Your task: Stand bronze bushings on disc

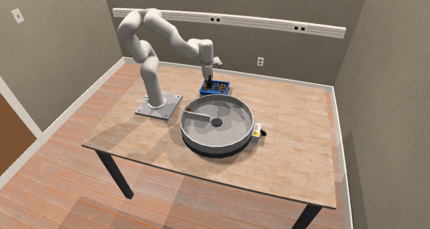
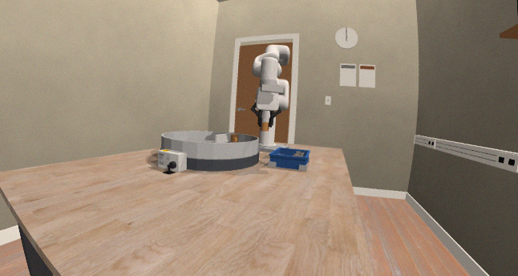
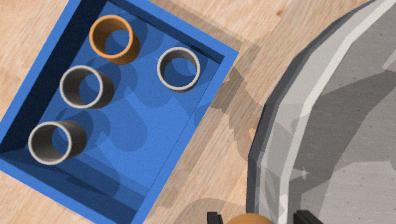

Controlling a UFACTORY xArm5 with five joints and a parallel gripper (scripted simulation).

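Note:
My gripper (image 1: 209,84) (image 2: 265,124) (image 3: 257,219) is shut on a bronze bushing (image 2: 265,125) (image 3: 250,219) and holds it in the air beside the blue crate (image 1: 210,93) (image 2: 289,159) (image 3: 150,125), over the table strip at the turntable's rim. In the crate, one bronze bushing (image 3: 93,35) (image 1: 223,86) stands upright at a corner. Three steel bushings (image 3: 160,67) (image 3: 62,86) (image 3: 31,142) stand with it. The grey turntable disc (image 1: 229,126) has a dark hub (image 1: 217,122) at its middle. Another bronze bushing (image 1: 188,109) (image 2: 234,137) stands on the disc near the wall.
The turntable has a raised grey wall (image 1: 247,120) (image 2: 210,150) (image 3: 300,125) and a grey bar (image 1: 198,114) from wall towards hub. A white control box (image 1: 257,130) (image 2: 171,160) sits at its side. The arm's base plate (image 1: 160,106) stands left of the turntable.

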